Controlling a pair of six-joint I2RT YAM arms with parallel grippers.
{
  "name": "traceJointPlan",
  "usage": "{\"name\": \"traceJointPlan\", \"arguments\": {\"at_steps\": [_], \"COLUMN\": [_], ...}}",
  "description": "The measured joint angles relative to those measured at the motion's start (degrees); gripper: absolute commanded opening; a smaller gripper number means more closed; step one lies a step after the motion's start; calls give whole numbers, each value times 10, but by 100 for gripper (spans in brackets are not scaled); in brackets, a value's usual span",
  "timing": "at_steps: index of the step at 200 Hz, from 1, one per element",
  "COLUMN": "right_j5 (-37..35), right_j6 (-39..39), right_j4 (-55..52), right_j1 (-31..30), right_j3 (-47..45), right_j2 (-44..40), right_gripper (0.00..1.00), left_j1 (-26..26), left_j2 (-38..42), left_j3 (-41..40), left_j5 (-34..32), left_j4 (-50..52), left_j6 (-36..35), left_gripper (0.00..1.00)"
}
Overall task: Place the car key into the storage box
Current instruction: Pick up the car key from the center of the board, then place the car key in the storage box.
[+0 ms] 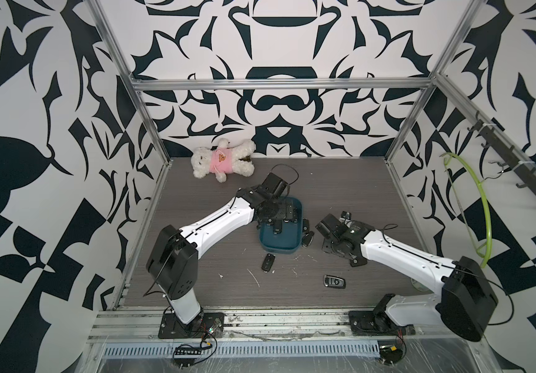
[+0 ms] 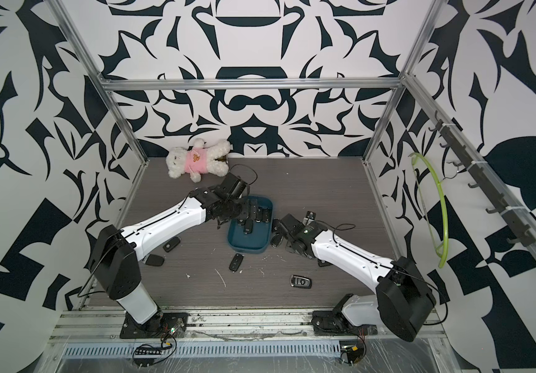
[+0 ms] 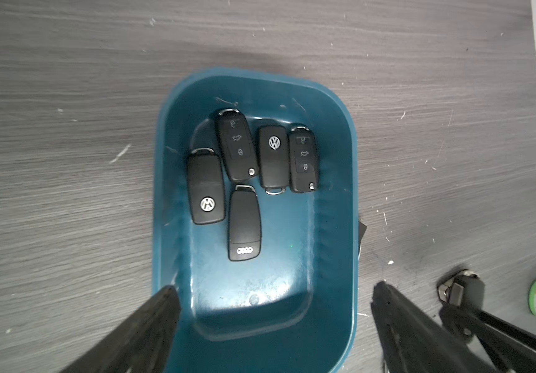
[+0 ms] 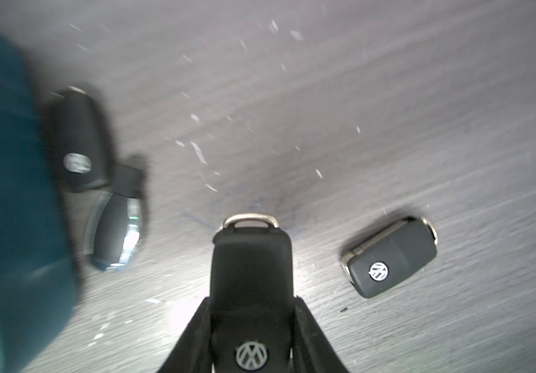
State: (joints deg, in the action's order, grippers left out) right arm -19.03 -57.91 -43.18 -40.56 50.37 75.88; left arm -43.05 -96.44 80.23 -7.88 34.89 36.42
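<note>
The teal storage box [image 1: 279, 251] [image 3: 337, 106] lies mid-table with several black car keys [image 3: 244, 222] inside. My left gripper [image 3: 274, 290] hangs over the box, open, with its fingertips [image 3: 168, 295] wide apart and nothing between them. To the right of the box, my right gripper [image 4: 252, 300] is shut on a black car key [image 4: 251, 271] with a VW badge. The key's metal loop points away from the gripper. From the left wrist view this held key [image 3: 455, 287] shows beside the box. The box wall [image 4: 1, 161] is blurred in the right wrist view.
Two loose keys [image 4: 76, 139] [image 4: 116, 232] lie against the box's right side, another VW key [image 4: 389, 258] beyond the right gripper. More keys lie nearer the front [image 1: 268, 262] [image 1: 331, 281] and under the left arm [image 2: 171, 244]. A plush bear [image 1: 223, 159] rests at the back.
</note>
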Motion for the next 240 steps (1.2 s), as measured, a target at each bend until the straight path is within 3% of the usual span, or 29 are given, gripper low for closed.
{"name": "traceJointPlan", "arguments": {"at_steps": [98,154,240], "right_j5": [16,46,75], "right_j6": [76,96,98], "right_j4": [3,24,42], "right_j1": [-60,-85,-84], "right_j3": [202,283,330], "right_j2": [172,270,389], "right_gripper": [35,35,35], "left_j1": [24,39,41], "left_j2": [164,210,279], "left_j3": [-112,-146,-171], "left_j5": [-143,-169,-188], "left_j4": [-8,3,22], "left_j6": [38,53,61], "left_gripper": [99,99,99]}}
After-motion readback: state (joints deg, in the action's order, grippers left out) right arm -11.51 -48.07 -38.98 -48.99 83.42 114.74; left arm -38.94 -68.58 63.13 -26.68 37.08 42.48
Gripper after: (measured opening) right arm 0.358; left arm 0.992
